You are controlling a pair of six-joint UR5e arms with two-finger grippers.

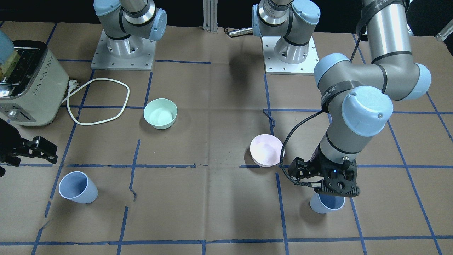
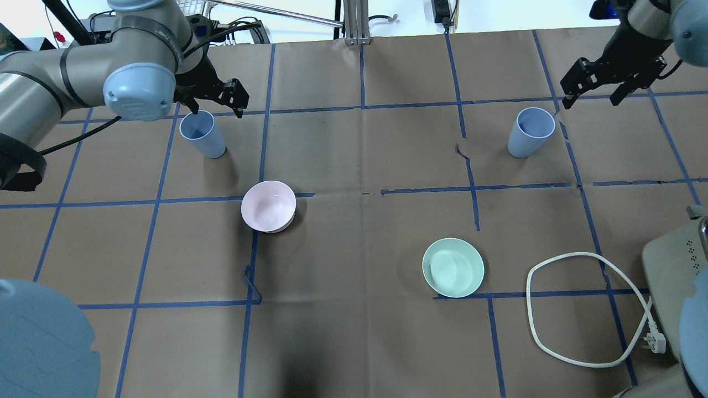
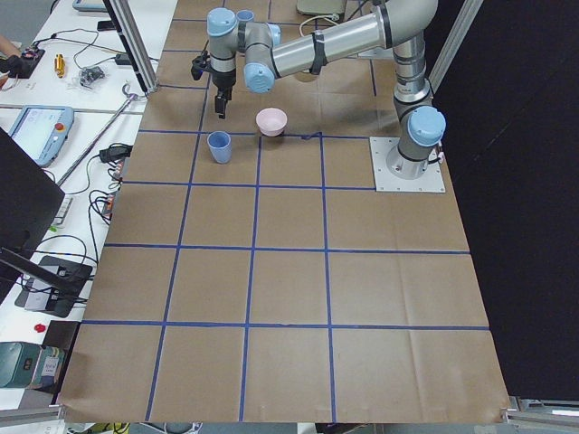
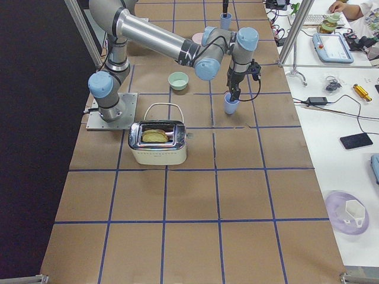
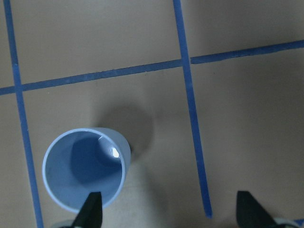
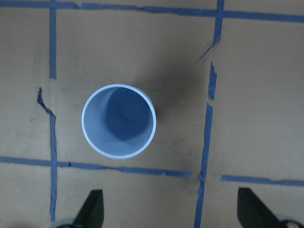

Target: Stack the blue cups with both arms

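The left gripper [image 2: 214,106] hangs just above one small pale-blue tapered plastic cup [image 2: 203,135], jaws spread wide, grasping nothing. Well apart on the brown paper-covered table [image 2: 359,138], the second identical pale-blue cup [image 2: 530,132] stands upright near the right gripper [image 2: 590,99], likewise spread and empty. A round pink plastic bowl [image 2: 268,205] and a round mint-green plastic bowl [image 2: 453,267] sit nearer the robot.

Matt plastic blue cups [image 2: 531,132] sit on creased brown paper [image 2: 359,155] (blue-taped).
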